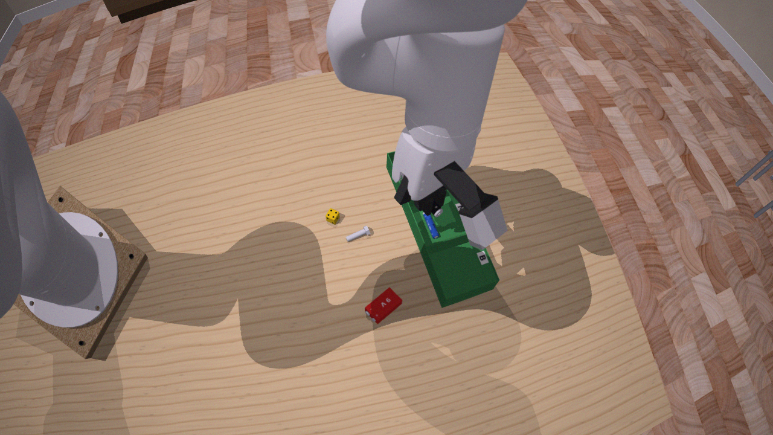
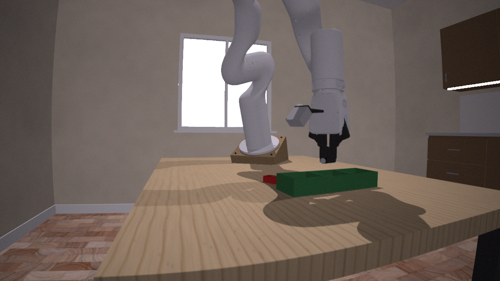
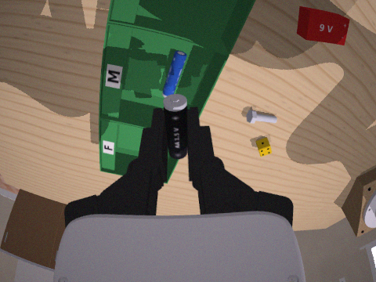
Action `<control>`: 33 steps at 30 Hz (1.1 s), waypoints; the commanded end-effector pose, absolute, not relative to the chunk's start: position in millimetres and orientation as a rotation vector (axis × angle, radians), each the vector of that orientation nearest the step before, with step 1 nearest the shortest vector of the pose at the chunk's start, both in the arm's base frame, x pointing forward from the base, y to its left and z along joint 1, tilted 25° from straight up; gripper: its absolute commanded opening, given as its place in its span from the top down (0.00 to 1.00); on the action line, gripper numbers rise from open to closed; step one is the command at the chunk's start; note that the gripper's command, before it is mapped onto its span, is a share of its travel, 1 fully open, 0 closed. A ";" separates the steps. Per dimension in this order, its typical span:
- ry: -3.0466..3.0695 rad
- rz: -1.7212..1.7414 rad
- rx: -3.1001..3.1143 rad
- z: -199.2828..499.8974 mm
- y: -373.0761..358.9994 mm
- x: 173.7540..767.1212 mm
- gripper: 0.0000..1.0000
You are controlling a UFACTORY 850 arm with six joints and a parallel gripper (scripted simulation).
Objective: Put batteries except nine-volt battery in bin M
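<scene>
My gripper (image 3: 176,123) (image 1: 432,208) (image 2: 326,156) is shut on a black cylindrical battery (image 3: 175,133), whose grey end (image 2: 323,160) pokes out below the fingers. It hangs a little above the long green bin (image 3: 209,0) (image 1: 459,273) (image 2: 314,185), over the middle compartment marked M (image 3: 113,77). A blue battery (image 3: 175,74) (image 1: 430,224) lies in that compartment. The red nine-volt battery (image 3: 322,27) (image 1: 383,304) (image 2: 269,178) lies on the table beside the bin's end marked B (image 1: 482,258).
A grey bolt (image 1: 357,234) (image 3: 262,116) and a yellow die (image 1: 332,216) (image 3: 263,146) lie on the table beside the bin. The bin also has compartments marked F (image 3: 108,147) and B. The arm's base (image 1: 81,270) (image 2: 260,153) stands at the table's edge.
</scene>
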State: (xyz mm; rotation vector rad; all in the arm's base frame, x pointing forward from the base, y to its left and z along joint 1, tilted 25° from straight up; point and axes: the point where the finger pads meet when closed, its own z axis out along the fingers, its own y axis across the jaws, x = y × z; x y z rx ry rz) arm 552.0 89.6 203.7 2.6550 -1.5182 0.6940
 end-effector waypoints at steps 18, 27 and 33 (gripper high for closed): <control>-1.978 0.689 2.422 210.7 83.8 566.5 1.00; -1.978 0.689 2.422 205.1 82.6 568.3 1.00; -1.978 0.689 2.422 194.2 80.0 572.6 1.00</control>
